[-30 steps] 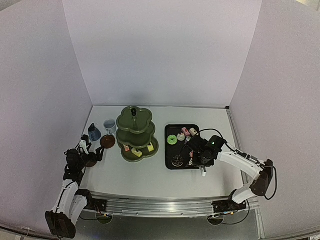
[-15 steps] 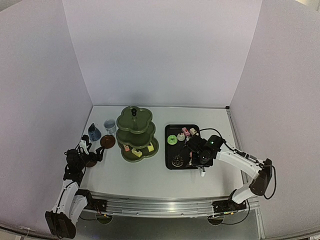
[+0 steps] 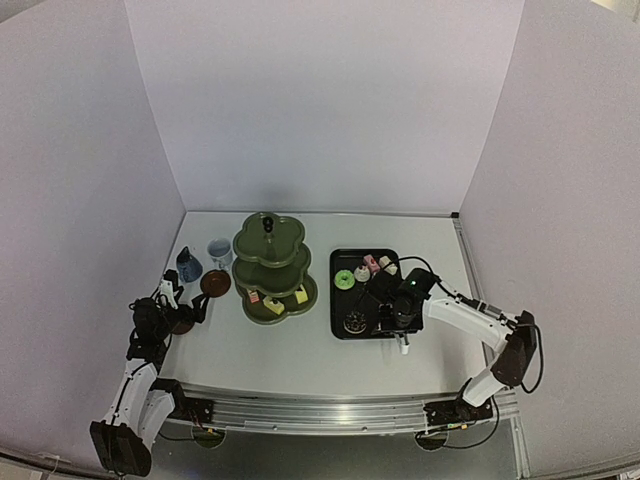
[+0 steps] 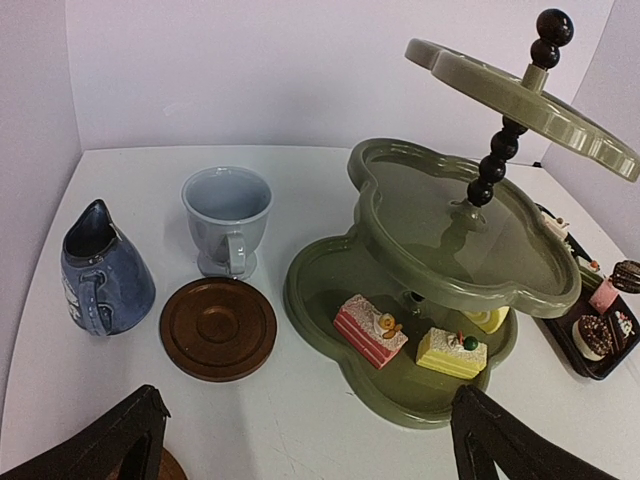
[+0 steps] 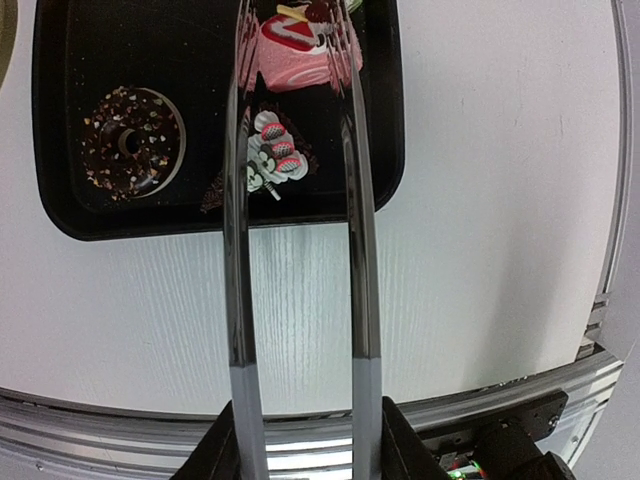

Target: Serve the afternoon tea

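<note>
The olive-green three-tier stand (image 3: 270, 265) holds a pink cake (image 4: 370, 330), a yellow cake (image 4: 452, 352) and a yellow roll (image 4: 485, 320) on its bottom tier (image 4: 330, 290). The dark-blue jug (image 4: 100, 270), pale cup (image 4: 227, 215) and a brown saucer (image 4: 218, 328) stand left of it. My left gripper (image 4: 310, 440) is open and empty, beside a second saucer (image 3: 181, 321). My right gripper (image 5: 305, 445) is shut on the silver tongs (image 5: 236, 250), whose tips flank a pink cake (image 5: 295, 45) on the tray. A chocolate ring (image 5: 133, 141) and a small pink-white cake (image 5: 270, 160) lie nearby.
The black tray (image 3: 340, 325) sits right of the stand and also holds a green cake (image 3: 344, 279) and other small cakes. White walls enclose the table on three sides. The table's front rail (image 5: 300, 420) lies just below my right gripper.
</note>
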Robot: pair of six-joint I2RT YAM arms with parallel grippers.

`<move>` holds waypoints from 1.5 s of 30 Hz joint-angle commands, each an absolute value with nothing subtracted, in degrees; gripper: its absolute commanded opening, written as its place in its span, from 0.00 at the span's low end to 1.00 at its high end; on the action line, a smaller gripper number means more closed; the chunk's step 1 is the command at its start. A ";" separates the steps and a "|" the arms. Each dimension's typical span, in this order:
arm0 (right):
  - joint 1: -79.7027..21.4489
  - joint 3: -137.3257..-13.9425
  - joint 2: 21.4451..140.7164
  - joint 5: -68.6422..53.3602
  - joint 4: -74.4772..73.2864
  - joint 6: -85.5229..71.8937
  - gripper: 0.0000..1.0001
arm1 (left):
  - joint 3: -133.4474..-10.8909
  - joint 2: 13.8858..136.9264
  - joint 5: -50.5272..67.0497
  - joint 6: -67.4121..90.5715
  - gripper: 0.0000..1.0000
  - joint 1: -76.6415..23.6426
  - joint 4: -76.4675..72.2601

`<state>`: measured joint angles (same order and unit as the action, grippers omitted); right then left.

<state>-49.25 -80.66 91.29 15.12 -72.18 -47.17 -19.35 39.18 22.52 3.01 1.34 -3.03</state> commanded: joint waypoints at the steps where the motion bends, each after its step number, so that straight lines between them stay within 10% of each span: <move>1: -49.15 -83.79 90.31 18.02 -75.73 -48.54 0.36 | -19.34 39.40 23.38 2.99 1.00 1.62 -4.28; 45: -49.66 -83.86 91.14 16.81 -76.83 -46.88 0.37 | -19.32 39.54 23.46 2.46 1.00 1.58 -4.38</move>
<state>-49.32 -83.00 90.10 14.93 -73.72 -49.80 -19.35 39.46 22.87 2.96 1.34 -3.05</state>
